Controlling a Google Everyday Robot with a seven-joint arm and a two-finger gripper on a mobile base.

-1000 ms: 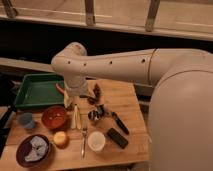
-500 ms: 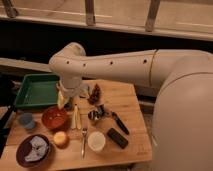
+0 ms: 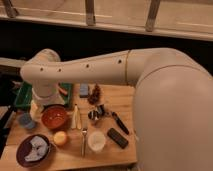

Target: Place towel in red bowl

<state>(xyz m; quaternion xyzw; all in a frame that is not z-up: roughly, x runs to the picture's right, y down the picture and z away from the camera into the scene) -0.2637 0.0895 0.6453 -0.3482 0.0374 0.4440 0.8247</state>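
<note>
The white towel [image 3: 36,150] lies crumpled in a dark purple plate [image 3: 22,159] at the table's front left corner. The red bowl [image 3: 54,117] stands just behind it, and nothing shows inside it. My white arm reaches in from the right. Its wrist hangs over the back left of the table, and the gripper [image 3: 44,102] points down just behind the red bowl's far rim, well above and behind the towel. It holds nothing that I can see.
A green tray [image 3: 21,96] sits at the back left and a blue cup [image 3: 26,121] left of the bowl. A yellow fruit [image 3: 60,138], fork [image 3: 83,140], white cup [image 3: 96,141], metal cup [image 3: 94,116], black tools [image 3: 119,131] and a blue sponge [image 3: 83,90] crowd the wooden table [image 3: 120,152].
The wrist and gripper have moved left, from over the table's middle to behind the red bowl. The objects on the table have not moved.
</note>
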